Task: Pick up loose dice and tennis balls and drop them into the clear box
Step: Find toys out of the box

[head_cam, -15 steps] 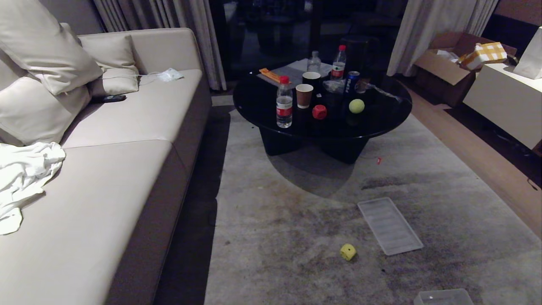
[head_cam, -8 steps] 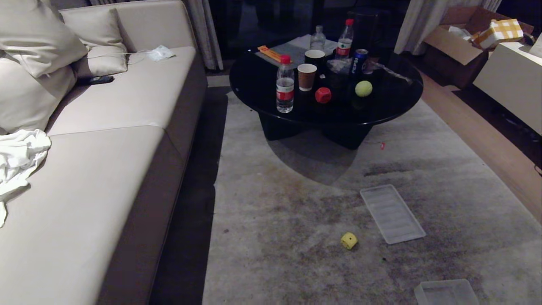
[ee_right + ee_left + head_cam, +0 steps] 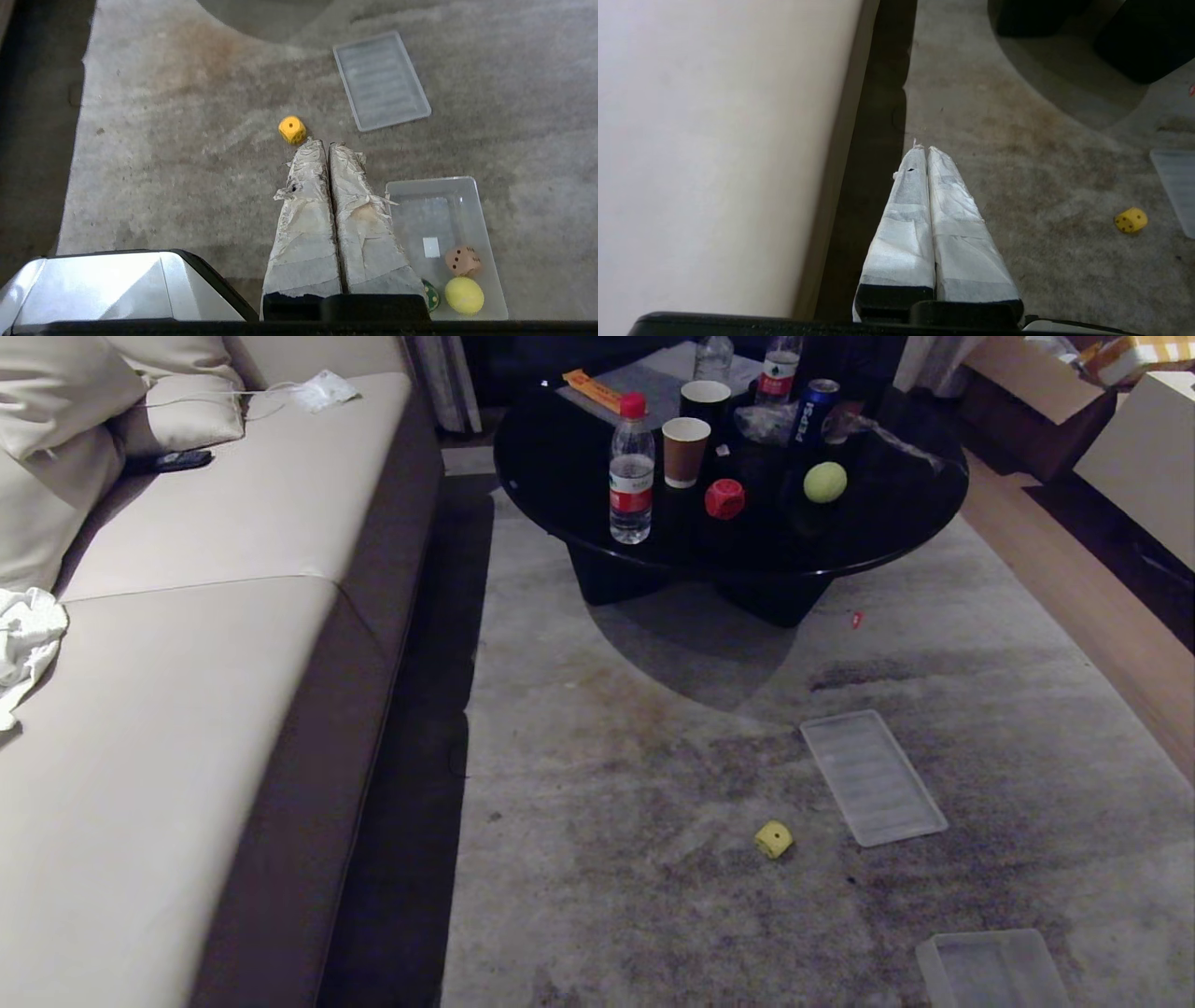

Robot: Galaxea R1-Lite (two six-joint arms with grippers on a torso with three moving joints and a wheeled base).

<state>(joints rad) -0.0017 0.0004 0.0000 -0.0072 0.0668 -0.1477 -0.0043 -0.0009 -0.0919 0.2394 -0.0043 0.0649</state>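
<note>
A yellow die [image 3: 773, 839] [image 3: 292, 129] [image 3: 1130, 220] lies loose on the grey rug. On the black round table [image 3: 896, 537] sit a red die [image 3: 724, 498] and a tennis ball [image 3: 825, 483]. The clear box [image 3: 943, 959] [image 3: 467, 186] stands on the rug at the near right; it holds a brown die [image 3: 462, 261], a tennis ball [image 3: 464, 295] and a partly hidden green piece [image 3: 431, 295]. My right gripper [image 3: 326, 143] hangs shut and empty above the rug, between the yellow die and the box. Beside the sofa base, my left gripper [image 3: 923, 149] is shut and empty.
A flat ribbed clear lid [image 3: 872, 777] lies on the rug beyond the box. The beige sofa [image 3: 205, 644] fills the left side. Bottles [image 3: 631, 476], paper cups [image 3: 684, 450] and a can [image 3: 810, 411] crowd the table. A small red scrap [image 3: 856, 619] lies by the table's foot.
The head view has tilted down: the whole scene has slid up the picture and more of the clear box shows at the bottom right. Nothing on the rug or table moved.
</note>
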